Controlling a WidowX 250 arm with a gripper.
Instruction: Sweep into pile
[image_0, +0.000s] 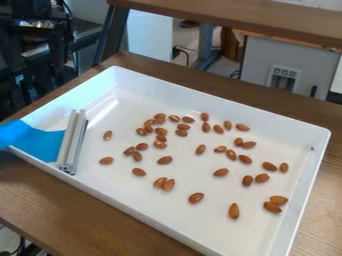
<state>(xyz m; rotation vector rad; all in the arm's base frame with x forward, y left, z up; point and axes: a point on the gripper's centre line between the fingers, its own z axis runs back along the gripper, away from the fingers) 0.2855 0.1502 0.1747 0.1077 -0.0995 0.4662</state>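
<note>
Many brown almonds lie scattered over the floor of a white tray (174, 227). A looser cluster, with an almond (160, 144) in it, is left of the tray's middle. Others spread toward the right, such as an almond (269, 166) near the right wall and an almond (234, 211) toward the front. A sweeping tool with a pale ridged bar (71, 142) stands inside the tray's left end. Its blue part (37, 141) crosses the left wall and runs out past the view's left edge. Two almonds lie just right of the bar, apart from it.
Raised walls surround the tray, which rests on a brown wooden table (87, 215). Another wooden surface (247, 17) runs along the top, behind the tray. Dark equipment (30, 55) stands at the upper left, beyond the table.
</note>
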